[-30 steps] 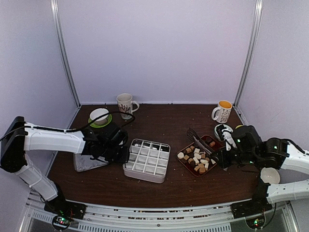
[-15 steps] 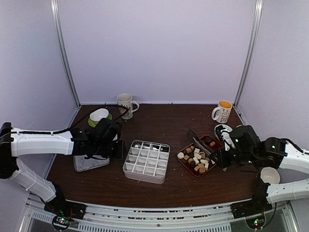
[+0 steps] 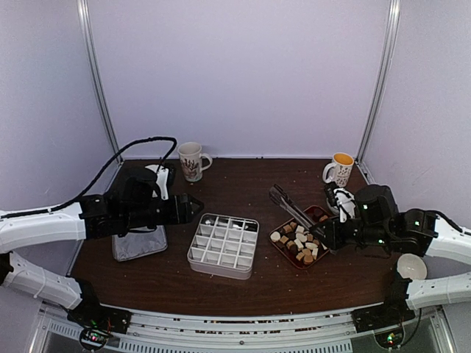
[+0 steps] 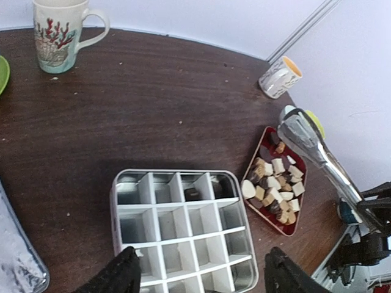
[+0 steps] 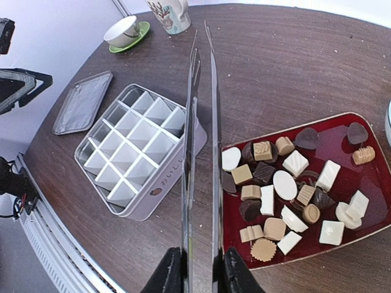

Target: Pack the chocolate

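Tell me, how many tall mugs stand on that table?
2: a red-patterned mug back left of centre, a yellow-lined mug back right. A low cup on a saucer is not counted.

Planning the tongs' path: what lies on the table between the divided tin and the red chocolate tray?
Nothing: the left wrist view shows only a bare strip of table between the tin and the tray.
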Controlling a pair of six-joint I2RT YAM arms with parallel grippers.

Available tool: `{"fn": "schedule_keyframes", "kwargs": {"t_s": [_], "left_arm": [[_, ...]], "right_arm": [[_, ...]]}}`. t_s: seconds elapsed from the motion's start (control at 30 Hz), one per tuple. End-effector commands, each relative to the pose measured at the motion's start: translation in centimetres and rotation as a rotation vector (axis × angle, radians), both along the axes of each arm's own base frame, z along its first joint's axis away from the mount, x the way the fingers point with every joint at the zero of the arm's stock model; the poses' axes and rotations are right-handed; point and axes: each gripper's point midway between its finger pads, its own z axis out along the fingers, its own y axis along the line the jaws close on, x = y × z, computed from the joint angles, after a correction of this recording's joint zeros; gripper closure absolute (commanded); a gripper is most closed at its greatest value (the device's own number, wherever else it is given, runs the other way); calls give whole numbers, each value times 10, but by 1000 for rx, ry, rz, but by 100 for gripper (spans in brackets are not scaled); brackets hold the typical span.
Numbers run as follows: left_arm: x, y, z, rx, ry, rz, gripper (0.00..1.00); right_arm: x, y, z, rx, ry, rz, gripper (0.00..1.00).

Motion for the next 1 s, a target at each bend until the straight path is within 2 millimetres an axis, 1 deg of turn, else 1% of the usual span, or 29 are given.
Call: {"fn": "schedule_keyframes", "kwargs": {"t_s": [0.0, 0.03, 0.07, 0.1, 0.13, 0.17, 0.23, 0.3, 0.33, 0.37, 0.5, 0.6, 0.7, 0.73, 0.87, 0.97], "left_arm": [[-12, -31, 30, -259, -16, -100, 24], [-15, -37, 35, -313, -13, -110, 21], [-16, -42, 40, -350, -11, -112, 18], [-16, -47, 43, -368, -8, -117, 13], [-16, -50, 45, -371, -6, -120, 11], [-14, -54, 50, -373, -4, -123, 10], [-13, -59, 50, -379, 14, -122, 8], [-13, -62, 54, -414, 25, -125, 6], [-14, -63, 56, -435, 31, -125, 3], [-13, -64, 59, -460, 32, -124, 2], [-13, -66, 69, -534, 30, -120, 2], [-12, -71, 70, -553, 53, -125, 3], [-9, -76, 67, -623, 128, -88, 9], [-7, -78, 68, -660, 146, -79, 10], [-2, -93, 73, -708, 168, -76, 14], [-2, -105, 77, -725, 172, -110, 15]], "right_arm": [[3, 16, 23, 111, -67, 42, 76], [3, 19, 21, 127, -75, 45, 77], [5, 22, 22, 154, -83, 44, 77], [5, 26, 24, 179, -93, 48, 77], [6, 31, 27, 203, -103, 55, 77], [6, 37, 30, 220, -111, 63, 77], [6, 46, 30, 220, -117, 80, 78], [6, 54, 30, 201, -120, 93, 78], [5, 58, 30, 192, -124, 101, 78], [4, 62, 30, 184, -131, 110, 78], [0, 73, 32, 170, -148, 136, 78], [-4, 81, 33, 164, -157, 161, 78], [-9, 93, 39, 164, -180, 197, 78], [-10, 97, 41, 166, -186, 203, 78], [-10, 113, 48, 164, -206, 229, 78], [-10, 124, 53, 153, -213, 246, 78]]}}
